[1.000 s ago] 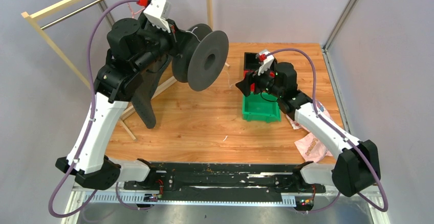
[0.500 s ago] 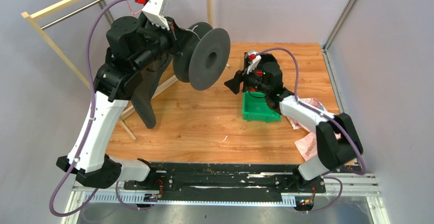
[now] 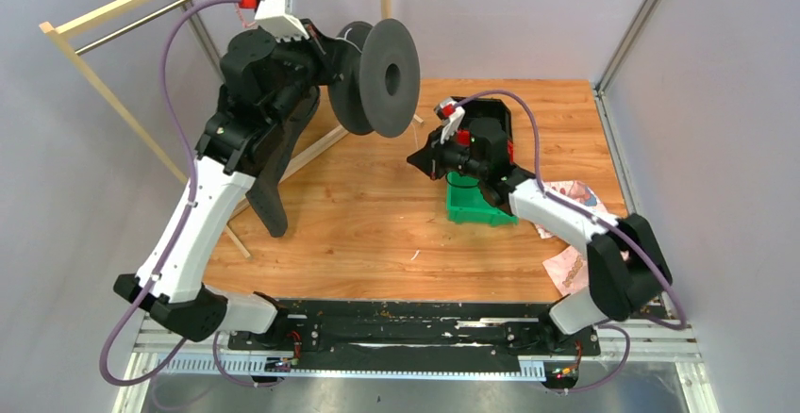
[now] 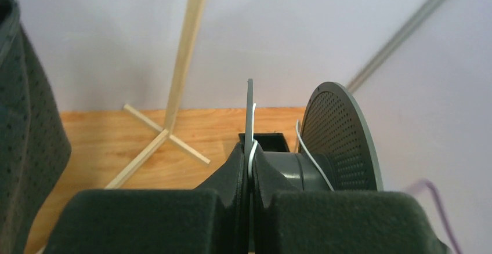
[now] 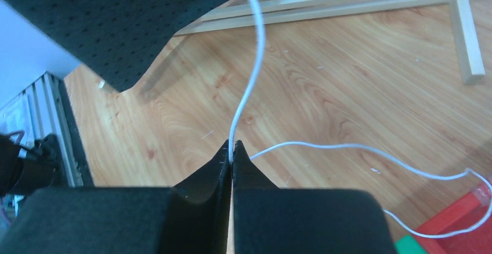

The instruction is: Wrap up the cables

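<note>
A dark grey spool point(image 3: 377, 74) hangs above the table's far left. My left gripper point(image 4: 250, 156) is shut on its thin near flange point(image 4: 250, 112), with a strand of the white cable point(image 4: 253, 152) pinched beside the flange. More cable crosses the spool's core point(image 4: 313, 160). My right gripper point(image 5: 232, 147) is shut on the cable point(image 5: 250, 74), which rises from the fingertips to the spool's perforated flange point(image 5: 116, 22). A second run of cable point(image 5: 360, 148) trails right over the wood. In the top view the right gripper point(image 3: 415, 160) sits just below and right of the spool.
A green bin point(image 3: 476, 207) lies under the right arm, with a black box point(image 3: 492, 116) behind it. A pink bag point(image 3: 574, 270) lies at the right edge. A wooden rack point(image 3: 113, 12) and a dark hanging cloth occupy the left.
My right gripper moved left from over the green bin toward the spool and shut on the cable. The left arm turned the spool and moved it toward the table's far side.
</note>
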Tool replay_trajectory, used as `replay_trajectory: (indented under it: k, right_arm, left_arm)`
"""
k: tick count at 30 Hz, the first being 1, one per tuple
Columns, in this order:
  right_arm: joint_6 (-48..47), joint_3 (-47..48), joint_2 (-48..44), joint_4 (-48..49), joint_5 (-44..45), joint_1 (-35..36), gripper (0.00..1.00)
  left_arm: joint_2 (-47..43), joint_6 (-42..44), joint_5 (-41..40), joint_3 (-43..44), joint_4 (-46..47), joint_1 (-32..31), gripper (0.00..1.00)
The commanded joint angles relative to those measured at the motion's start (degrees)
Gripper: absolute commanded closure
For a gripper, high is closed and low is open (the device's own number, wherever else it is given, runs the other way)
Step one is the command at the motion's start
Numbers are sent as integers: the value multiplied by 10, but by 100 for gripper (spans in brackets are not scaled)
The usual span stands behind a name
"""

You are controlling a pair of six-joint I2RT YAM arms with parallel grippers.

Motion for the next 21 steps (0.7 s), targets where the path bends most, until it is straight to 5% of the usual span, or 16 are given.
replay_trajectory:
  k: [1,6,13,21]
  right_arm:
    - [-52,-13,-91,-104,53,58,99]
    - [-114,19,-173,-167,15,117,99]
    - [-177,160,-161,-233,-82,121,99]
    - [-189,216,-142,-181,10,104,99]
  left_arm:
    - [10,-82,-137,-53,106,2,100]
    - [64,19,-154,-40,107,2,100]
    - [109,75,-87,-33,89,-12,100]
    - [83,115,32,-89,88,-13,100]
